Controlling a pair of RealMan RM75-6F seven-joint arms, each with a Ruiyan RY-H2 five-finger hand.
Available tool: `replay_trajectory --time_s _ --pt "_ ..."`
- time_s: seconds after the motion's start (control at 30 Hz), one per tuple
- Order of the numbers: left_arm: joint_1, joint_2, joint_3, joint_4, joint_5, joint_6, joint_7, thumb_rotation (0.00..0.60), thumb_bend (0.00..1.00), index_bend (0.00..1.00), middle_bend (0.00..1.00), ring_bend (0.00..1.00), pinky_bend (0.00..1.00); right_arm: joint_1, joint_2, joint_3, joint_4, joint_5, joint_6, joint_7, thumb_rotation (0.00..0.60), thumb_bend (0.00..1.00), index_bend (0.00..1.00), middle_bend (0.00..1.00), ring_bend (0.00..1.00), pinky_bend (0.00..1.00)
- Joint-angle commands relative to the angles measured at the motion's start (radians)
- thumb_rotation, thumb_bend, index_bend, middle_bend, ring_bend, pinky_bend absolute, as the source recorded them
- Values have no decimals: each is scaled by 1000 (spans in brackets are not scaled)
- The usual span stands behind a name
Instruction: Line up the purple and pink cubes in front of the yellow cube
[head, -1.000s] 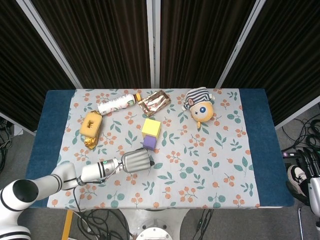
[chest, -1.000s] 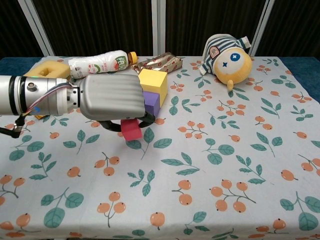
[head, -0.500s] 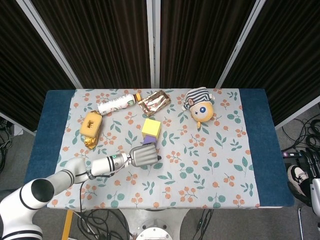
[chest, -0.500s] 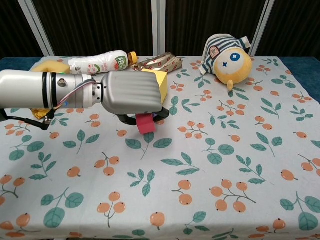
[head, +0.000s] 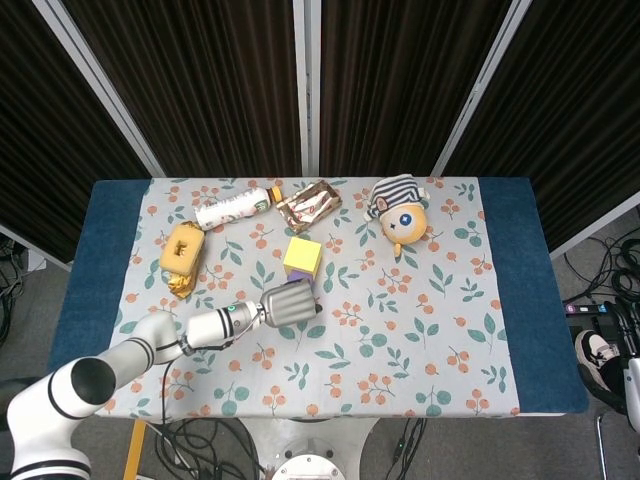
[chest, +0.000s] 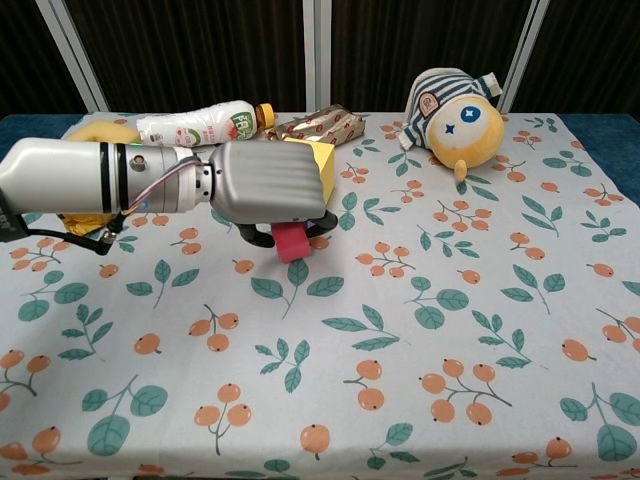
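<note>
A: What has changed since a second ago?
B: The left hand (chest: 268, 185) has carried the pink cube (chest: 292, 241) from the open cloth toward 2 o'clock, right up to the purple cube

A: Does it hold the cube?
B: Yes, fingers curled round it, cube showing beneath the palm. The purple cube (head: 303, 288) peeks out at the hand's far edge, just below the yellow one

A: And the right hand?
B: The head view shows part of it at the right edge

A: The rest?
B: The bottle (head: 233, 208) and plush toy (head: 400, 212) lie unmoved
</note>
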Motion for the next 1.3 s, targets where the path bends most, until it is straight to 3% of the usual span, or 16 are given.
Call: replay_trajectory --time_s 0.03,0.3,0.5,0.63,0.8,1.0,1.3 --pt "1 -3 0 2 -6 0 5 600 242 500 797 803 704 -2 0 -1 2 0 1 1 600 139 0 51 1 122" --pt "21 9 3 -16 -24 30 -2 600 212 449 787 790 704 -3 2 0 0 -3 3 0 600 139 0 51 1 123" --pt "94 48 -7 -83 -42 198 -117 600 206 399 762 785 705 -2 3 0 2 -5 3 2 600 139 0 51 1 125" --pt "132 27 -35 -114 -69 267 -155 600 178 304 748 782 707 6 -1 0 1 -11 -6 2 600 139 0 51 1 125" --pt "141 -28 -70 -126 -105 246 -118 600 93 180 746 782 710 6 2 0 -2 -19 -1 -3 600 139 0 51 1 128" --pt "133 -107 -114 -87 -149 191 -42 600 7 136 753 784 716 -2 5 -1 -3 -13 7 -2 600 139 0 51 1 129" --pt "142 -184 -147 1 -188 174 44 600 0 90 767 786 726 -6 8 1 2 -9 13 6 600 138 0 50 2 130"
